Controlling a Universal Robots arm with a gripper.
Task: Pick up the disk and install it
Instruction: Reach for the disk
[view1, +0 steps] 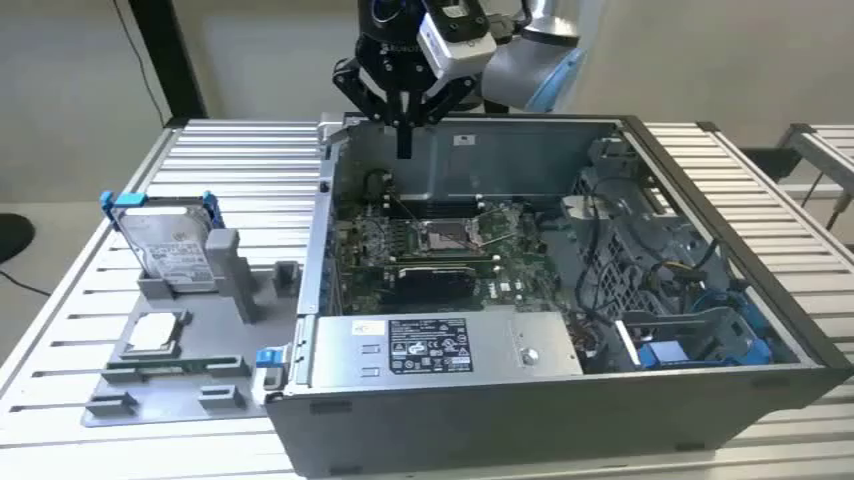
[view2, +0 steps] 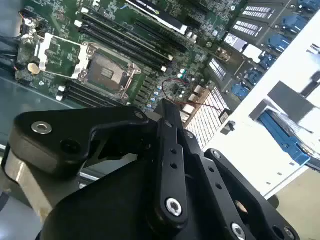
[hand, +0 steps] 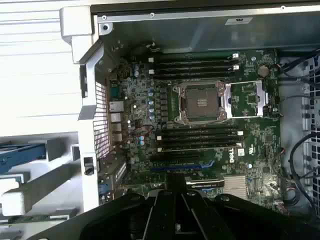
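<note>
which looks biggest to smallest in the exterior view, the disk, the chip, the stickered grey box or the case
Largest to smallest, as they look in the exterior view:
1. case
2. grey box
3. disk, standing upright in its holder
4. chip
The gaps are plain, so no two are in doubt.

The black gripper (view2: 164, 106), its fingers (view2: 168, 131) pressed together (the tips seem to touch), hangs above a green circuit board (view2: 150, 82) with a square silver processor socket (view2: 107, 71) and a thin red wire (view2: 192, 97).
</note>
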